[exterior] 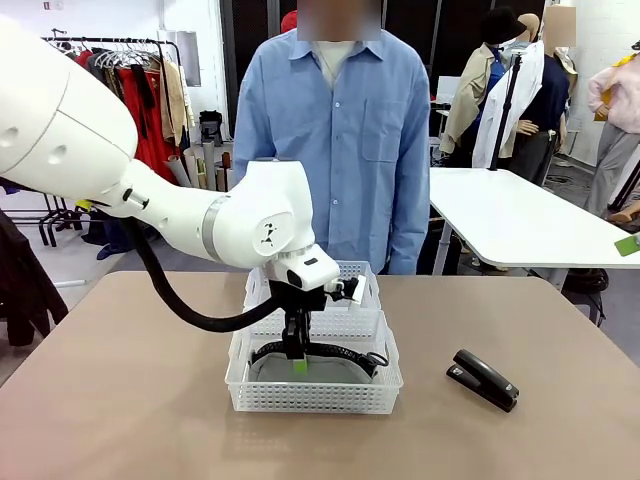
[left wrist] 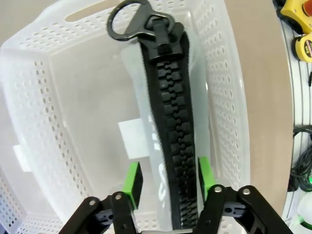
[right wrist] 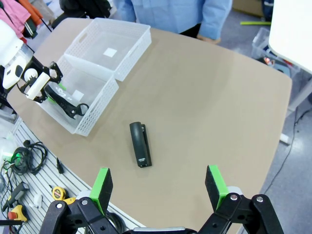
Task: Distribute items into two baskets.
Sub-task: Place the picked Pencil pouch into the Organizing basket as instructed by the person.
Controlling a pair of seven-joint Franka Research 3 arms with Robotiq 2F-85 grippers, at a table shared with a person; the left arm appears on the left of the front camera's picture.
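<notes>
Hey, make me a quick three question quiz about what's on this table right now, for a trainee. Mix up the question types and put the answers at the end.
1. True or false: the stapler lies inside a basket.
2. The pouch is in: A the nearer basket, B the farther basket, C the person's hand.
3. Which claw straddles the pouch's zipper?
Key: 1 false, it lies on the table; 2 A; 3 the left claw.
</notes>
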